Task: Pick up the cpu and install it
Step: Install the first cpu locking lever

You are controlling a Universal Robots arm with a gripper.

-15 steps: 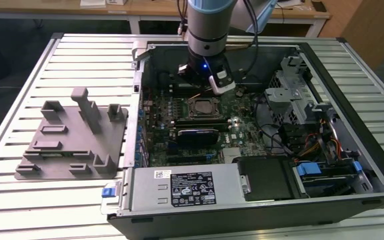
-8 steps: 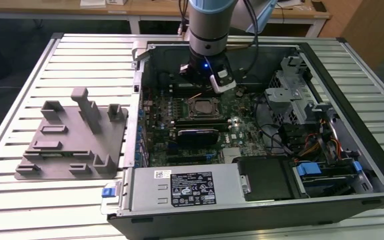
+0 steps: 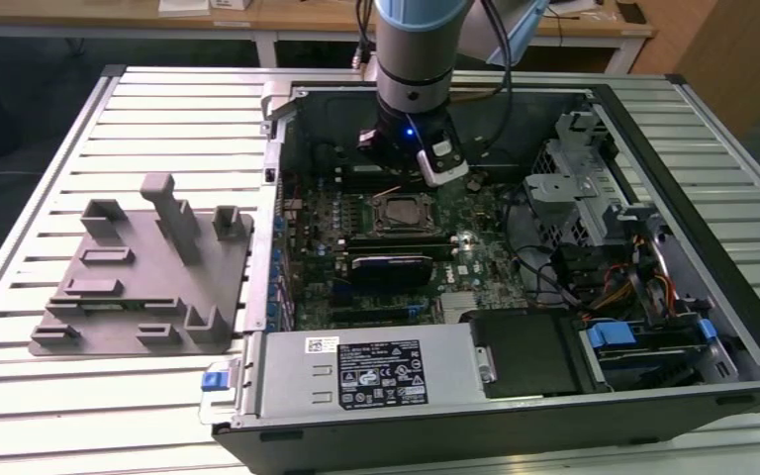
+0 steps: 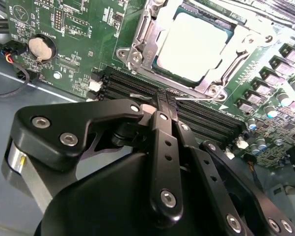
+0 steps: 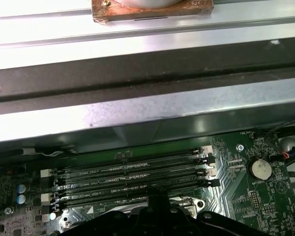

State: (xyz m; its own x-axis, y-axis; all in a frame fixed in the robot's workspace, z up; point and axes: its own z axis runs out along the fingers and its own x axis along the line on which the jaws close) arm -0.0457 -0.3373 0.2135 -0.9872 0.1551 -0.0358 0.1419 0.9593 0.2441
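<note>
The end effector (image 4: 163, 105) is seen in the second wrist view with its black fingers (image 4: 162, 147) drawn together to a narrow tip, nothing being held between them. It is poised over the memory slots (image 4: 196, 115), just beside the socket frame (image 4: 196, 46). In the exterior view the end effector (image 3: 414, 163) hangs in the upper middle of the frame, inside the open computer case (image 3: 697, 327).

The cpu (image 4: 194, 44) is found at the upper centre of the second wrist view, lying flat within the socket frame with its pale metal top exposed; in the exterior view the cpu (image 3: 398, 212) sits at the middle of the motherboard (image 3: 486, 267). The frame looks open, so the chip is judged to be seated but possibly not clamped.

A risk is judged from here: any sideways drift of the closed tip could scrape the memory slots or nudge the unclamped chip askew, bending contacts beneath it. The case wall (image 5: 147, 105) lies close by in the first wrist view and limits clearance.

A coin battery (image 5: 260, 168), cables (image 3: 617, 287) at the right, and a grey fixture block (image 3: 155, 267) on the slatted surface (image 3: 37, 396) at the left are also present.
</note>
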